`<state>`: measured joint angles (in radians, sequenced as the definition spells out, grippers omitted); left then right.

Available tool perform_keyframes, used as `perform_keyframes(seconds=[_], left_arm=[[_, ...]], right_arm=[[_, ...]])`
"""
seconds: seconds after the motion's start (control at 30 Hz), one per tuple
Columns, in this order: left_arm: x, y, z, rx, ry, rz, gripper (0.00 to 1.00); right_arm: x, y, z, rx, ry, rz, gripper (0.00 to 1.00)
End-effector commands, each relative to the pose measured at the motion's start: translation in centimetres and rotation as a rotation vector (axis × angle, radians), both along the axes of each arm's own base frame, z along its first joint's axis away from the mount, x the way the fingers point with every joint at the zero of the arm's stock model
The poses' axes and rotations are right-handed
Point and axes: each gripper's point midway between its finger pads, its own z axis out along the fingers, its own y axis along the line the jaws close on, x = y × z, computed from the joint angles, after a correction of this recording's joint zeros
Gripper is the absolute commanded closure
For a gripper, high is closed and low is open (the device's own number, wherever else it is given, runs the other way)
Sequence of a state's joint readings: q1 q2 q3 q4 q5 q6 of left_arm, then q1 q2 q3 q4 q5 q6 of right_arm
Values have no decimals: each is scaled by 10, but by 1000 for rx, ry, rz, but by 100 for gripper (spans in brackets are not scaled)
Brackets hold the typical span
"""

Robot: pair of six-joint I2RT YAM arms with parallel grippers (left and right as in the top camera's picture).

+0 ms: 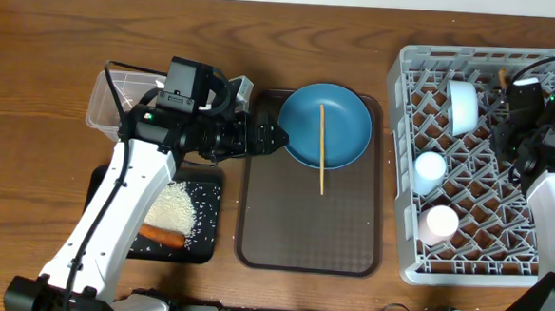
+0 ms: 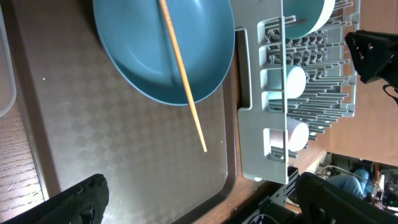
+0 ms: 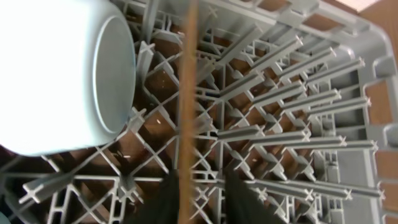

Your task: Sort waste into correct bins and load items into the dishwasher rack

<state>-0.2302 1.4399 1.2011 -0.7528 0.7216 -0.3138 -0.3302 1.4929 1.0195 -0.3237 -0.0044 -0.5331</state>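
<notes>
The grey dishwasher rack (image 1: 461, 276) fills the right side of the overhead view, and the brown serving tray (image 1: 307, 233) lies in the middle of the table just left of it. The blue plate (image 1: 346, 121) sits on the upper part of that tray. At upper left stands the clear tub (image 1: 109, 94), partly covered by the left arm, with the black tray (image 1: 209, 230) below it at lower left. The left gripper (image 1: 274, 136) hangs just beside the plate's left edge, its jaws spread wide with nothing between them. Inside the rack, the bowl (image 1: 464, 106) stands on edge near the top, the light blue cup (image 1: 430, 170) is below it, and the pinkish-white cup (image 1: 440, 224) is lower still. The right gripper (image 3: 202, 186) is over the rack's upper right part. Its jaws are parted wider than the chopstick (image 3: 186, 93) between them (the stick is blurred in the wrist view), which lies against one finger and clear of the other, so it is not clenched. A second chopstick (image 1: 322, 148) lies across the plate, its lower end jutting out over the serving tray. The carrot (image 1: 162, 235) and a heap of rice (image 1: 173, 207) are in the black tray.
</notes>
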Motion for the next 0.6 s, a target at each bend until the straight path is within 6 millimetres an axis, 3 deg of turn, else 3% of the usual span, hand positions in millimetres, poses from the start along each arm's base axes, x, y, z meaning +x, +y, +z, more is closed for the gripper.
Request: perform_keyframes(seconds=[0.0, 0.13, 0.3, 0.43, 0.57], left_arm=[[1, 2, 4, 6, -22, 0, 2], [1, 2, 4, 6, -22, 1, 2], [1, 2, 4, 6, -22, 0, 2], [1, 2, 4, 7, -22, 0, 2], [1, 2, 4, 6, -22, 0, 2]], right_arm=[[1, -1, -1, 8, -4, -4, 69], [3, -3, 1, 27, -24, -34, 67], [10, -1, 11, 181, -119, -179, 75], [15, 24, 31, 415, -206, -205, 81], [13, 55, 52, 634, -244, -231, 79]])
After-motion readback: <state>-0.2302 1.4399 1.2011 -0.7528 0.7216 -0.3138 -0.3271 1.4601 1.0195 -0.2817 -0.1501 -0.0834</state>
